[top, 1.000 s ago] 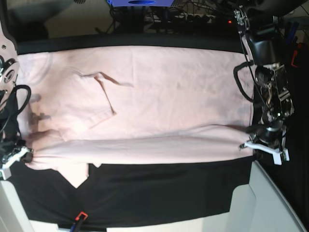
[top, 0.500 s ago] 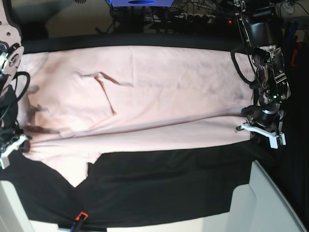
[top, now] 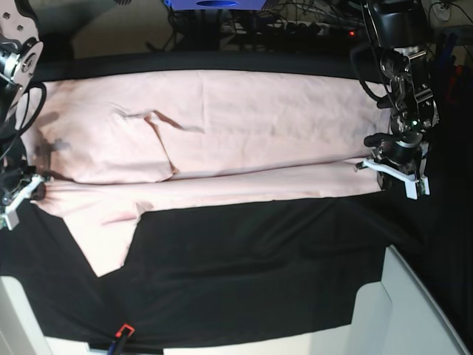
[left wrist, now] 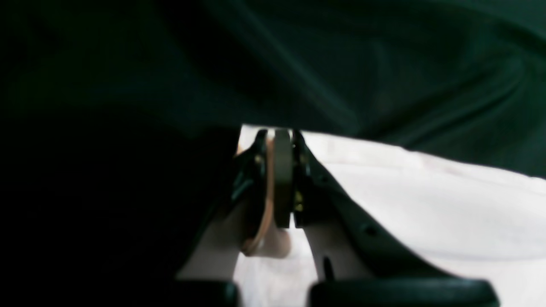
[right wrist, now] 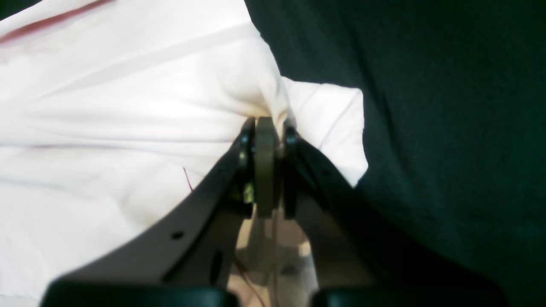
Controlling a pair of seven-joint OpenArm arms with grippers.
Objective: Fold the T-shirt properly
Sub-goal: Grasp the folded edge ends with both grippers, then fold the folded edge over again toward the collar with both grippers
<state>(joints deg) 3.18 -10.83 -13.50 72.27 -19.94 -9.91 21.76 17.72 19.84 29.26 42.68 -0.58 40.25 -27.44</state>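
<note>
The left claw (top: pixel 369 164) is clamped on the edge of the pale pink short-sleeved cotton T-shirt (top: pixel 251 126); in the left wrist view its jaws stand pressed together with a thin fold of pink cloth (left wrist: pixel 266 200) pinched between them. The right claw (top: pixel 35 186) is likewise closed on the shirt at the opposite end, and the right wrist view shows a bunched corner of the fabric (right wrist: pixel 273 91) gathered just above its closed tips.

The black cloth-covered worktop (top: pixel 259 274) fills most of the base view, its near half bare and dark. The T-shirt lies spread lengthwise across the far half of it, plain side up, reaching from one claw to the other. Its near edge is folded over onto the body as a long narrow band (top: pixel 244 194) running between the two claws, with a straight crease along its far side. A sleeve (top: pixel 111 248) hangs out past the band onto the black cloth near the right claw's end. On the shirt's upper surface a small raised wrinkle (top: pixel 162 122) stands up, with a diagonal fold running from it toward the band.

At the worktop's near edge lies a small red and blue object (top: pixel 122 334), too small to identify.
</note>
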